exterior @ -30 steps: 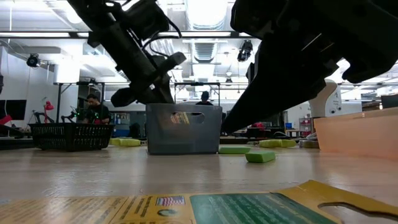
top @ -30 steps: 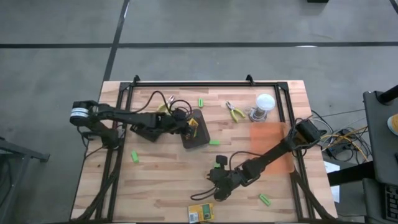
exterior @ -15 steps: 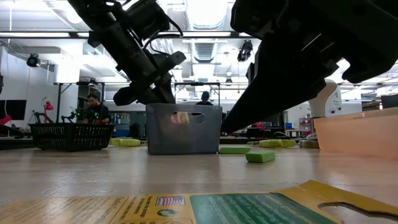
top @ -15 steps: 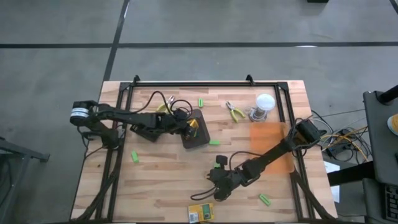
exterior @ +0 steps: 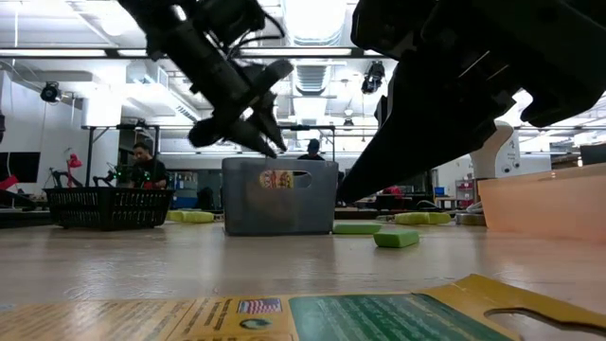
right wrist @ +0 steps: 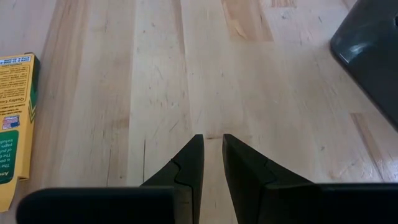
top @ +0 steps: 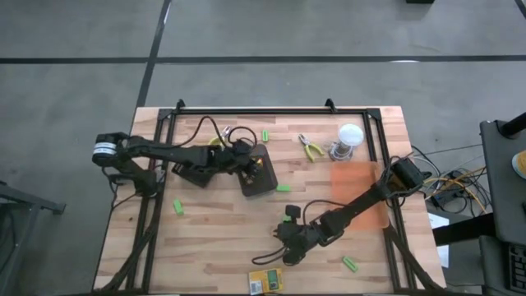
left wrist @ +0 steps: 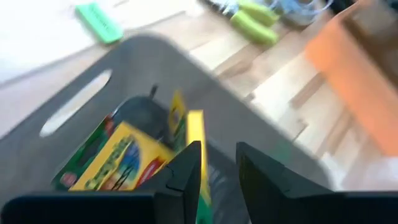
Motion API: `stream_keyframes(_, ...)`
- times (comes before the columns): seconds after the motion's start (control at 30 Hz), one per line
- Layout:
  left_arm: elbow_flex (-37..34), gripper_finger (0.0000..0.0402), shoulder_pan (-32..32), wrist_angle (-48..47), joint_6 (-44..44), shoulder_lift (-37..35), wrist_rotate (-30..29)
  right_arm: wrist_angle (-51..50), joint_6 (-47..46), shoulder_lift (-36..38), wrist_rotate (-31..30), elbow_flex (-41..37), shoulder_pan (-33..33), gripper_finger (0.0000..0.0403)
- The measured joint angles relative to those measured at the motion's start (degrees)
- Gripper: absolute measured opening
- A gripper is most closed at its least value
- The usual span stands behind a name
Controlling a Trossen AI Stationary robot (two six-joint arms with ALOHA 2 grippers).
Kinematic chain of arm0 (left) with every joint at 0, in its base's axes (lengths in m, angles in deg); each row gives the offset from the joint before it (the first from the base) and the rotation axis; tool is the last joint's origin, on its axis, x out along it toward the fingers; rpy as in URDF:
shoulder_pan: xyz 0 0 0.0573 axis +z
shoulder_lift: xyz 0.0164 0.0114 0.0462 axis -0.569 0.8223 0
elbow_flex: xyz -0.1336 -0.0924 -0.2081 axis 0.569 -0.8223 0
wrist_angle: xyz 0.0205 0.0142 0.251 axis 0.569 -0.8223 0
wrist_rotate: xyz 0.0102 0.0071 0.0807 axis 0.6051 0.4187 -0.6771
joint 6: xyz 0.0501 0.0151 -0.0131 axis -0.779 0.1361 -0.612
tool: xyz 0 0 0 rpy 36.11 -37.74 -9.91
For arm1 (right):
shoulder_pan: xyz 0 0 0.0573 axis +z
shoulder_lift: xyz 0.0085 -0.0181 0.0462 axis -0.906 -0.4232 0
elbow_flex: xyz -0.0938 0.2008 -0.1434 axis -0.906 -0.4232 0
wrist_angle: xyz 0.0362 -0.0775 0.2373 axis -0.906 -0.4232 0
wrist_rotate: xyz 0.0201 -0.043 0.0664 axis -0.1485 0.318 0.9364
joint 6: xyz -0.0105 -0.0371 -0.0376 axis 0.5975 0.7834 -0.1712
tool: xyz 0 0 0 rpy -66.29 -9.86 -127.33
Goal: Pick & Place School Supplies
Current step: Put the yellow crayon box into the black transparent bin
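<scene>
Crayon boxes: two stand on edge inside the dark grey tray [top: 258, 173], centre-left of the high view; the left wrist view shows them [left wrist: 118, 158] yellow and green, leaning against each other, and the low view shows one through the tray's handle slot. Third crayon box [top: 265, 281] lies flat on the bench [top: 214, 247] at the bottom edge, centre.

Green sticks are scattered on the bench: one [top: 266, 135] near the top rail, one [top: 283, 187] just right of the tray, one [top: 177, 206] at lower left, one [top: 351, 264] at lower right, one [top: 288, 219] beside the right arm.

Pliers: one pair [top: 311, 148] top centre-right, left of the clear jar [top: 347, 141] with the white lid. Second pair [top: 215, 141] top left of centre, partly hidden by the left arm's cables.

Left claw [top: 249, 167] is over the tray; low view puts it [exterior: 258, 133] above the rim, tilted down. Fingers stand a little apart, nothing between them, crayon boxes directly beneath.

Right claw [top: 283, 251] sits low, bottom centre of the high view, just above and right of the flat crayon box. Right wrist view: fingers [right wrist: 186, 165] nearly together with a thin gap, clamped on nothing, bare wood below, the box at the left edge.

Orange open bin stands at the right under the right arm.
</scene>
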Motion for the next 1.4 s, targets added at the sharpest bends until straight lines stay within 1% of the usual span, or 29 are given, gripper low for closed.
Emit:
stream_keyframes(0.13,3.3,0.0108,0.0,-1.3,-0.6,0.0,0.0,0.0,0.0,0.0,0.0,0.0,0.0,0.0057)
stream_keyframes(0.27,6.6,0.0108,0.0,-3.0,-3.6,0.0,0.2,0.0,0.0,0.0,0.0,0.0,0.0,0.0057)
stream_keyframes(0.37,9.7,0.0108,0.0,-6.1,-5.0,-0.1,1.3,0.0,0.0,0.0,0.0,0.0,0.0,0.0057)
stream_keyframes(0.5,13.9,0.0108,-0.1,-10.2,-6.8,-0.2,1.3,0.0,0.0,0.0,0.0,0.0,0.0,0.0057)
stream_keyframes(0.63,16.5,0.0108,-1.0,-11.5,-10.5,-0.4,2.0,0.0,0.0,0.0,0.1,0.0,0.0,0.0057)
stream_keyframes(0.7,17.1,0.0108,-2.0,-11.7,-11.7,-1.0,2.7,-0.1,0.0,0.0,1.4,0.0,0.0,0.0057)
stream_keyframes(0.77,17.3,0.0108,-3.5,-11.5,-13.5,-1.7,2.7,-0.1,0.0,0.0,5.0,0.0,0.0,0.0057)
stream_keyframes(0.87,17.2,0.0108,-6.8,-12.5,-17.0,-3.1,2.7,0.0,0.5,0.0,13.2,0.0,0.0,0.0057)
stream_keyframes(1.03,17.2,0.0108,-14.7,-14.0,-17.3,-4.1,2.5,2.1,0.8,0.1,26.0,0.0,0.2,0.0057)
stream_keyframes(1.13,17.2,0.0108,-19.9,-14.9,-17.4,-4.1,2.5,6.1,1.5,0.2,31.6,0.0,0.9,0.0057)
stream_keyframes(1.27,17.1,0.0108,-26.2,-18.5,-17.5,-4.1,2.0,14.9,6.2,0.2,38.0,0.0,2.4,0.0057)
stream_keyframes(1.33,16.8,0.0108,-29.5,-19.3,-16.3,-4.1,-0.8,18.5,6.8,0.3,40.0,0.0,2.9,0.0057)
stream_keyframes(1.4,15.8,0.0108,-32.7,-19.0,-15.3,-4.1,-6.5,18.7,6.6,0.3,40.2,0.1,3.2,0.0057)
